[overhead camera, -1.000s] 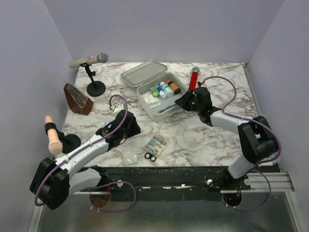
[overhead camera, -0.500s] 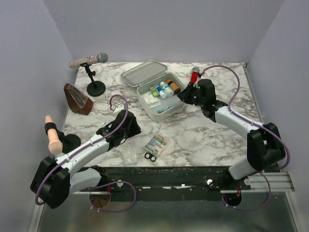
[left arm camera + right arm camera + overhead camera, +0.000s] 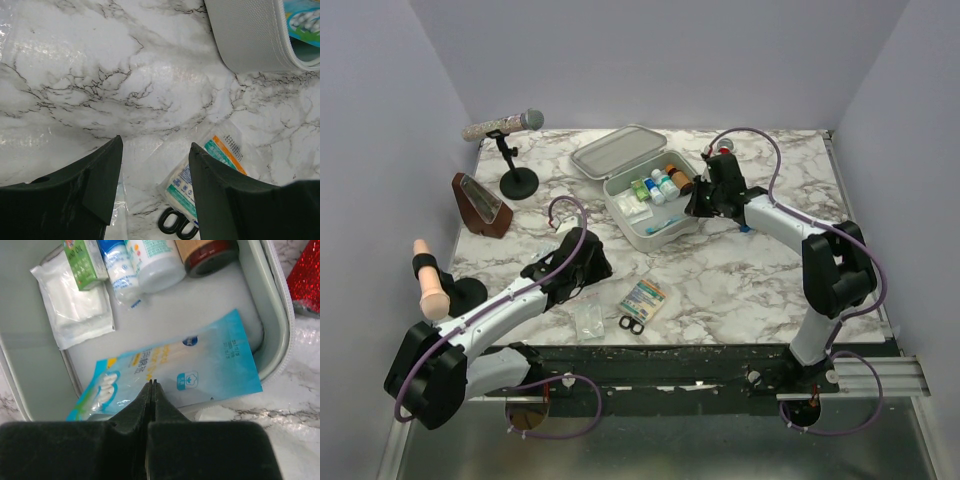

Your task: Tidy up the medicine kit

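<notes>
bearing illegible print: medicine kit packet

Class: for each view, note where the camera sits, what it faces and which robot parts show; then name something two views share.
Top external: above and behind the robot, facing down at the table; left arm and right arm show.
Left wrist: faces down at marble; open left gripper shows.
Right wrist: faces down into the medicine kit; shut right gripper shows.
Shared: scissors, top and left wrist.
</notes>
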